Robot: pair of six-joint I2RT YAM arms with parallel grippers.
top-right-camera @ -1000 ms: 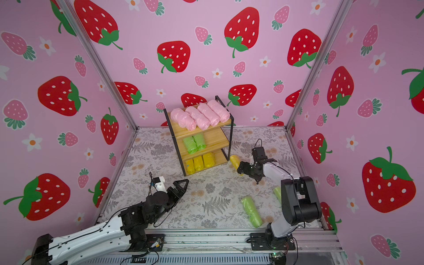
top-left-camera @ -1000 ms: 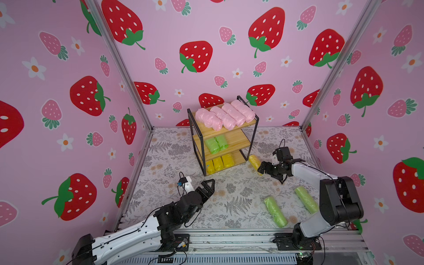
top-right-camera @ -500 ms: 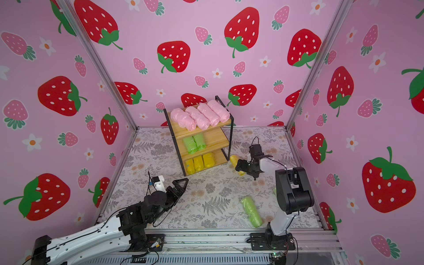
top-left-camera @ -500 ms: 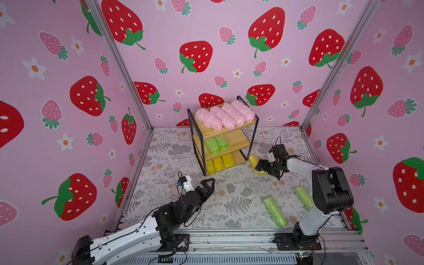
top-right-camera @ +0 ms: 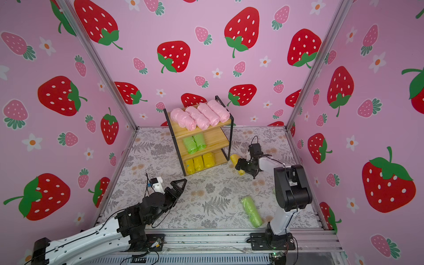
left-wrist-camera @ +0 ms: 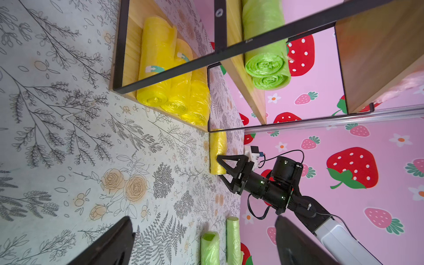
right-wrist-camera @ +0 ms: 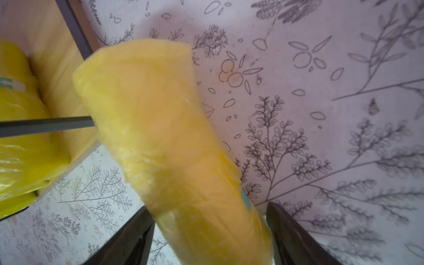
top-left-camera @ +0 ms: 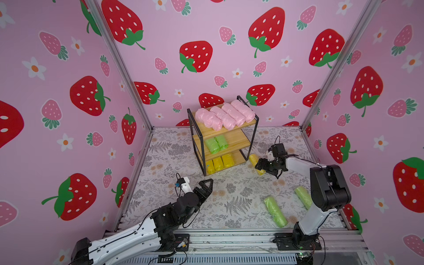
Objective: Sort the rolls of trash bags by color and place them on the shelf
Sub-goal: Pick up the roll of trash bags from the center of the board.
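Got the right gripper (top-left-camera: pixel 258 165) straddling a yellow roll (top-left-camera: pixel 253 158) by the shelf (top-left-camera: pixel 229 131), can't tell if squeezing. Left gripper (top-left-camera: pixel 207 182): gaping wide, empty.

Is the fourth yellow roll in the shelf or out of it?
Out: the yellow roll is beside the shelf, outside its black frame, between the right pincer jaws.

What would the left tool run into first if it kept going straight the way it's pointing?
Probably the loose yellow roll beside the shelf: the open left tool aims across the floor mat at it and the right gripper. Depth is unclear, so the right gripper could come first.
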